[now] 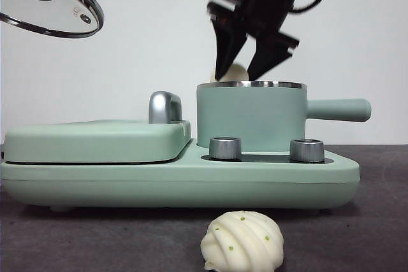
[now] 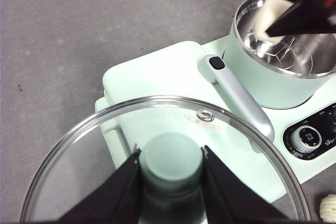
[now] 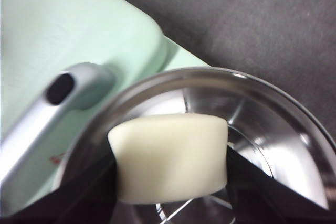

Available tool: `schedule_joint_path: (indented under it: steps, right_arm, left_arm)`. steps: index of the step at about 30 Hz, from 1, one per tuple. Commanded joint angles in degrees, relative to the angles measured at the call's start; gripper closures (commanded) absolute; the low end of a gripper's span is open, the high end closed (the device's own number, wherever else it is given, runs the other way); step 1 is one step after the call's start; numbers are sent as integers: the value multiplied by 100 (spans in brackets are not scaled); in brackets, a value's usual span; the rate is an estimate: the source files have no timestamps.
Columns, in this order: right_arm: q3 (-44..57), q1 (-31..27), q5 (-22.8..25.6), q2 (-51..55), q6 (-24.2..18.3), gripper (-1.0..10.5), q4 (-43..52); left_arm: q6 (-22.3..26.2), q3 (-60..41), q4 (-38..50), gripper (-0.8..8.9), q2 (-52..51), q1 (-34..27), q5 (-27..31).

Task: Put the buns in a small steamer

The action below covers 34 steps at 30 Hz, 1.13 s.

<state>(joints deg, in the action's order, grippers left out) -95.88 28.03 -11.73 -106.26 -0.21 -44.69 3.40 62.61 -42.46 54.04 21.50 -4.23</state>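
Note:
My right gripper [image 1: 248,62] is shut on the smooth rectangular bun [image 3: 170,158] and holds it just above the open mouth of the mint green steamer pot [image 1: 250,119]. The bun peeks out between the jaws in the front view [image 1: 234,73] and shows over the pot's steel inside in the left wrist view [image 2: 269,17]. The round ridged bun with green specks [image 1: 242,241] lies on the dark table in front of the appliance. My left gripper [image 2: 171,163] is shut on the green knob of the glass lid [image 1: 48,1], held high at the left.
The pot stands on a mint green appliance base [image 1: 178,179] with two steel dials [image 1: 224,148]. A flat griddle lid [image 1: 95,139] with a silver handle [image 2: 239,95] lies left of the pot. The pot's green side handle [image 1: 338,109] sticks out right.

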Motion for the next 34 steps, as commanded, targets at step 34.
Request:
schedule_joint_path:
  steps: [34]
  right_arm:
    - [3161, 946, 35, 3624, -15, 571, 2535]
  left_arm:
    - [42, 85, 131, 803, -13, 15, 0]
